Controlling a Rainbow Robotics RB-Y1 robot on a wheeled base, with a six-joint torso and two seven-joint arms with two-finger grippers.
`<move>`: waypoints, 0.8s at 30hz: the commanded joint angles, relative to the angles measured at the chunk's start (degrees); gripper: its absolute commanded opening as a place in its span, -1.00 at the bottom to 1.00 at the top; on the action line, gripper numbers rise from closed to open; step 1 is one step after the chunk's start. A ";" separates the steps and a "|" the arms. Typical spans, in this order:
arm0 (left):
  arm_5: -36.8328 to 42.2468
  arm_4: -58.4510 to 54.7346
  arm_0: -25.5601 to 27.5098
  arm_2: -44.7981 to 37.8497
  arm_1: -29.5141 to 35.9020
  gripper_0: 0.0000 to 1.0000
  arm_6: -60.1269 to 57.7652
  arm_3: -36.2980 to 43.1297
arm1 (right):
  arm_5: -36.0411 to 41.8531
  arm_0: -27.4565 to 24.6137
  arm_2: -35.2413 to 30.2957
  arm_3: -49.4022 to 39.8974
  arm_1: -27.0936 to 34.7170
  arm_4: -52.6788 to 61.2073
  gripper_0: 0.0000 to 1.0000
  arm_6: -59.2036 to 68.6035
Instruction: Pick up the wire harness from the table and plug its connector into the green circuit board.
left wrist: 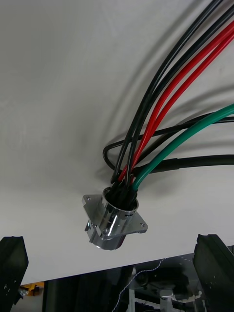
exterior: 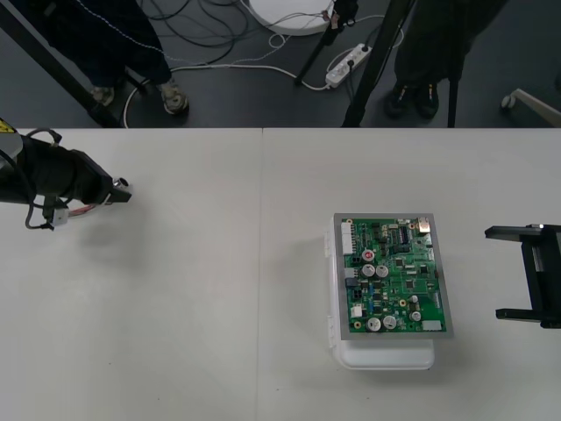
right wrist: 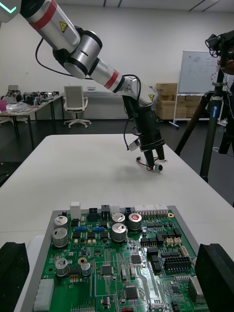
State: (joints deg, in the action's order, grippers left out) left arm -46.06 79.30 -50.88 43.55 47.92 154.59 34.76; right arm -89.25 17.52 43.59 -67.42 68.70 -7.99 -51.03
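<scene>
**Harness lying at the left claw, board well off to the side**

Here's the left claw point(exterior: 121, 189), out over the left part of the table point(exterior: 219, 289) and raised clear of the surface. Look at its fingers point(left wrist: 12, 268): spread right out to either side, wide open, and neither pad touching anything. Just ahead of them, about midway across the gap, lies the wire harness point(left wrist: 146, 141). Its red, black and green wires sweep over the table in a bundle. They end in the round metal socket point(left wrist: 114, 222), flange and all, tilted and resting on the tabletop. What is actually bearing the harness is the table. From the right wrist view it lies right under the claw's tip.

Further out now, well apart from this claw and the harness, is the green circuit board point(exterior: 394, 276). It lies flat on its white base point(exterior: 386, 355) on the right half of the table.

And farthest off, beyond the board, is the right claw point(exterior: 493, 273). It faces the board's edge with a strip of bare table between them. The jaws gape wide, its fingers point(right wrist: 214, 273) are far apart, and it grips nothing.
</scene>
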 commanded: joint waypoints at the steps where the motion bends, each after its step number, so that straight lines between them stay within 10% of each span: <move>1: 5.63 -0.55 -3.00 2.60 -0.99 1.00 0.41 0.93 | -0.75 1.02 -0.35 0.18 -0.50 0.78 1.00 -0.21; 24: 11.61 -0.73 -3.00 3.91 -3.89 1.00 0.41 -2.24 | -0.75 1.02 -0.35 -0.17 -0.50 0.95 1.00 -0.03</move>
State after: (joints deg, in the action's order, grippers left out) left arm -37.80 78.04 -50.88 46.81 44.99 154.59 32.78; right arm -89.25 17.52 43.59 -67.43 68.70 -7.98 -51.03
